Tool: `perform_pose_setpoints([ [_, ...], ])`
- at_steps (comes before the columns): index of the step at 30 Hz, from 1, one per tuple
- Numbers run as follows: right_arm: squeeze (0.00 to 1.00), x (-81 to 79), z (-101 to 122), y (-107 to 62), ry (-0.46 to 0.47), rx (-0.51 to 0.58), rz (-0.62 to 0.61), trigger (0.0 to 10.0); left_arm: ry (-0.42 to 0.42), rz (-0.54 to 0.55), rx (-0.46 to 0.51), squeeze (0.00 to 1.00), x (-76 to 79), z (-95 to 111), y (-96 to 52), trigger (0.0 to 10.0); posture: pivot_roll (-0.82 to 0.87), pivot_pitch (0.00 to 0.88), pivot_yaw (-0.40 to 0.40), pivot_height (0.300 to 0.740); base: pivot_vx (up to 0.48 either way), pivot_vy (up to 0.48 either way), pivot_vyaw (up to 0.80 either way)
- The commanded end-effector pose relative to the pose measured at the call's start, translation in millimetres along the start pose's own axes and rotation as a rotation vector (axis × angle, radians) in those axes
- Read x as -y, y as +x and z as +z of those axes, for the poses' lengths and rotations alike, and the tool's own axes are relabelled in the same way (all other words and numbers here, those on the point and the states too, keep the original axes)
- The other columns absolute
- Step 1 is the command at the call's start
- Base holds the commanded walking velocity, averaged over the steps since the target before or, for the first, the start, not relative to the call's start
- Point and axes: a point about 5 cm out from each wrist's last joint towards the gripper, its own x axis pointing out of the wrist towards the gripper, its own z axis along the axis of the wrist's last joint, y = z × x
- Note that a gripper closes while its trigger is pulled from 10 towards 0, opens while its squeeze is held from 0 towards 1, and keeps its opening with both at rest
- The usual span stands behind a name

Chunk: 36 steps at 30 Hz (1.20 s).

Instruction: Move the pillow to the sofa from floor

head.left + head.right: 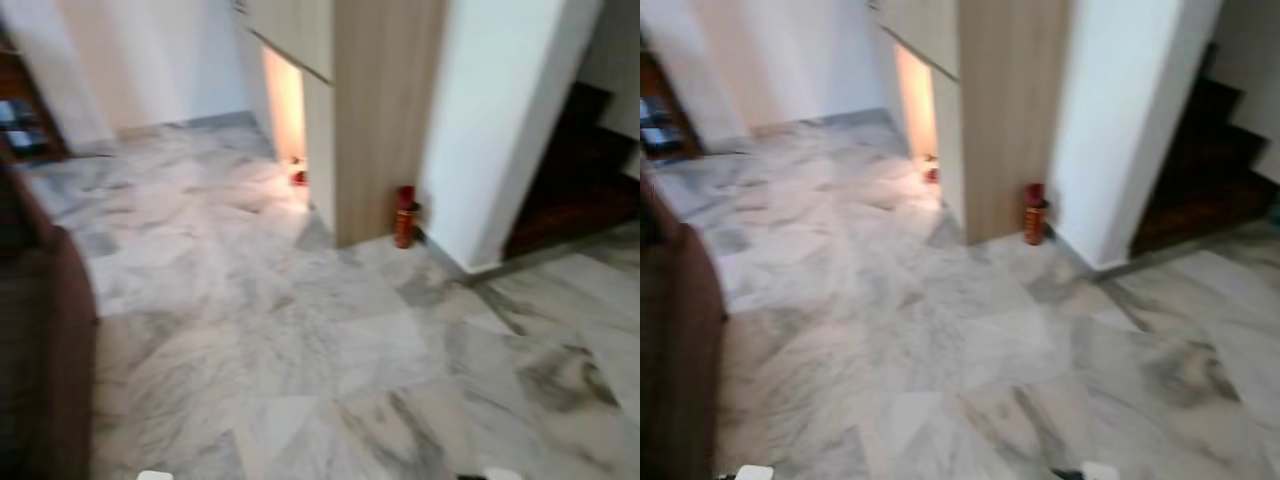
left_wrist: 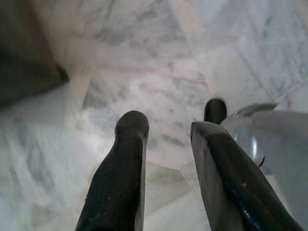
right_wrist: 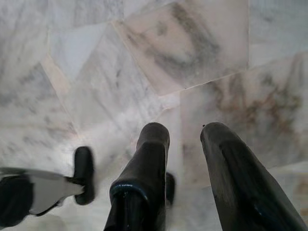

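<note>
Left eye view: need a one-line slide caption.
Blurred head-camera view of a marble floor, wooden cabinet with a red canister at its base, and dark sofa edge at left.

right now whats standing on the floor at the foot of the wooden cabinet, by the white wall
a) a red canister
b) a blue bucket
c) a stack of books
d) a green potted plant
a: a small red canister stands upright on the marble floor beside the wooden cabinet.

dark brown sofa (image 1: 45, 340) at the robot's left, its end edging the marble floor
</note>
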Motion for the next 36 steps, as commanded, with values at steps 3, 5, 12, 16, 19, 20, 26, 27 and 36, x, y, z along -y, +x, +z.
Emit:
perform_pose_setpoints([
  [3,0.0,-7.4,2,2.0,-0.006,0.004,0.033,10.0,-0.011,0.018,-0.019,0.0,-6.0,-6,-1.9,10.0,0.11,0.0,0.003,0.74,0.0,0.0,0.8],
  [5,0.0,-10.6,1,2.7,-0.003,0.003,0.036,10.0,-0.019,0.018,-0.015,0.0,-5.6,-5,-1.7,10.0,0.11,0.0,0.001,0.74,0.0,0.0,0.8],
  [12,0.0,-53.4,-2,10.7,-0.019,-0.001,0.091,10.0,-0.029,0.015,-0.005,0.0,-3.7,-2,-0.8,10.0,0.11,0.0,-0.003,0.74,0.0,0.0,0.8],
  [16,0.0,-75.8,-4,13.0,-0.012,-0.003,0.11,10.0,-0.013,0.016,-0.012,0.0,-4.0,-3,-0.9,10.0,0.11,0.0,-0.005,0.74,0.0,0.0,0.8],
  [19,0.0,-96.4,-5,14.2,0.013,-0.008,0.113,10.0,-0.029,0.024,-0.016,0.0,-5.0,-5,-1.4,10.0,0.1,0.0,-0.006,0.74,0.0,0.0,0.58],
  [20,0.0,-98.8,-5,14.3,0.011,-0.009,0.114,10.0,-0.033,0.025,-0.018,0.0,-5.3,-5,-1.5,10.0,0.1,0.0,-0.006,0.74,0.0,0.0,0.0],
  [26,0.0,-125.9,-4,14.4,0.013,-0.008,0.146,10.0,-0.054,0.038,-0.047,0.0,-11.9,-16,-4.9,10.0,0.1,0.0,-0.008,0.74,0.0,0.089,0.0],
  [27,0.0,-125.9,-4,14.4,0.013,-0.008,0.146,10.0,-0.054,0.038,-0.047,0.0,-11.9,-16,-4.9,10.0,0.1,0.0,-0.008,0.74,0.0,0.266,0.0],
  [36,0.0,-98.4,-7,14.2,-0.009,-0.035,0.136,10.0,-0.051,0.043,-0.059,0.0,-17.2,-20,-6.8,10.0,0.1,0.0,-0.016,0.74,0.0,0.48,0.0],
])
